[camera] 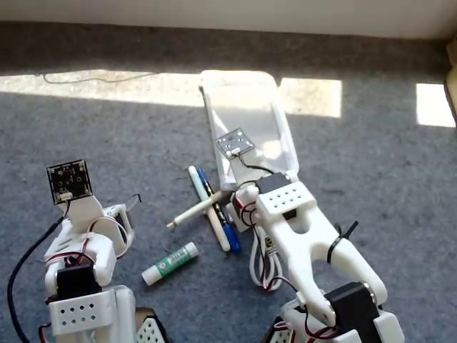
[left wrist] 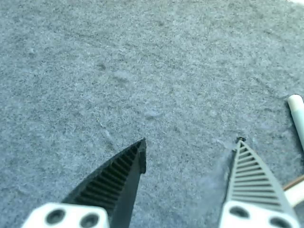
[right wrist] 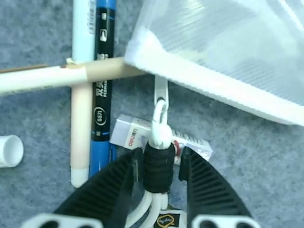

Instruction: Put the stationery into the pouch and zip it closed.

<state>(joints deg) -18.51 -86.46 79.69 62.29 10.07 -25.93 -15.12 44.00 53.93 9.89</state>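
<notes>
1 pouch (camera: 250, 121), 3 pens (camera: 216, 225), 1 glue stick (camera: 170, 262), 1 eraser (right wrist: 126, 133) lay on surface (camera: 371, 157). left tool (left wrist: 191, 141) was spread; right tool (right wrist: 161, 154) was part open around zip cord (right wrist: 158, 171).

We find the pouch (camera: 246, 125) lying mid-carpet (camera: 371, 164), beyond both arms, its near end just ahead of the right gripper (right wrist: 161, 151). From that end the pull cord (right wrist: 159, 166) runs back between the right gripper's fingers, which stand part open around it. An eraser (right wrist: 130, 135) lies under the cord, just beside two parallel pens (camera: 213, 218) that lie left of the pouch's near corner. A third pen (camera: 193, 213) lies across both, one end reaching that corner. We see the glue stick (camera: 170, 263) nearer the arms, left of the pens and apart from them, between the two arm bases. The left gripper (left wrist: 191, 141) hangs spread over bare carpet at the left, well apart from the pouch.
</notes>
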